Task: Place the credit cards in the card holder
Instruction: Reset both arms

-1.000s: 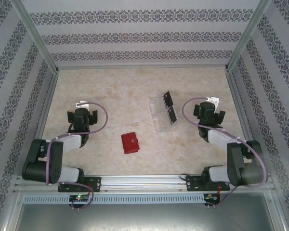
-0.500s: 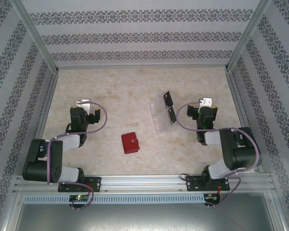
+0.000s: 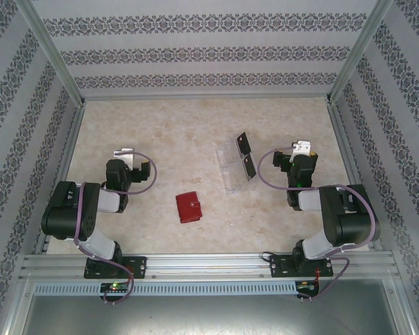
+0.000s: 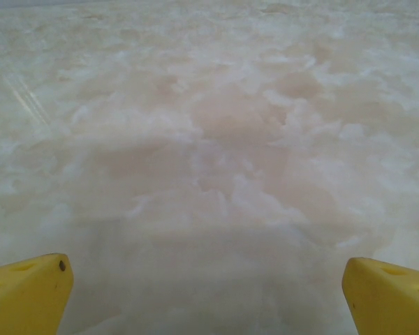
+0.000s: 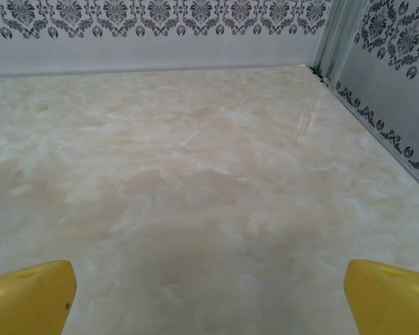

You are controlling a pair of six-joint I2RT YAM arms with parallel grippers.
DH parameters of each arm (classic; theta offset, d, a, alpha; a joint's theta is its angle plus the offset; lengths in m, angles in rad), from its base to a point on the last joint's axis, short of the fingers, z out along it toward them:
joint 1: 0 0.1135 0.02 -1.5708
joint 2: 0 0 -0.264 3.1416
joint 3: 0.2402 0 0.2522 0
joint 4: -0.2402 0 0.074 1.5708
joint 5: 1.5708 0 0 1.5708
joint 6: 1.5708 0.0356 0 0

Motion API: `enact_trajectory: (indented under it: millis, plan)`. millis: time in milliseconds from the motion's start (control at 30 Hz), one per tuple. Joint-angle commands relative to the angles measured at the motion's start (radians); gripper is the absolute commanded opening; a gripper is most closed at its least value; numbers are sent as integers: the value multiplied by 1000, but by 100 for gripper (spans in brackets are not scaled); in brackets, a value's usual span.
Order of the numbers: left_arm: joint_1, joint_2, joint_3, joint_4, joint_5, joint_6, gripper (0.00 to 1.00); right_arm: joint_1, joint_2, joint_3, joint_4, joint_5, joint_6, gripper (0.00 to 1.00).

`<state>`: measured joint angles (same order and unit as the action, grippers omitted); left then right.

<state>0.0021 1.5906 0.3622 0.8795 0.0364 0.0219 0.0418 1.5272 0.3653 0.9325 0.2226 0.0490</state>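
Plainly, we see the left claw [image 4: 209, 296] and right claw [image 5: 209, 296] released, well apart from the small red folding card holder [image 3: 189, 207].

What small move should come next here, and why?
Probably swing the left gripper toward the closed card holder to open it: both grippers are open and empty over bare table, and the credit cards sit in the clear tray, nearer the right gripper.
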Motion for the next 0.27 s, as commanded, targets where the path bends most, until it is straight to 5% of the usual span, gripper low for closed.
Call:
enact_trajectory:
  millis: [0,67,233]
  plan:
    - [10,-4,29,49,20,-13,100,1,1,7,16,-68,-5,98]
    - [9,-7,32,37,19,-13,100,-20,2,19,-6,-171,-15,98]
    - [9,-6,31,41,16,-16,100,-22,-2,14,-1,-177,-18,98]
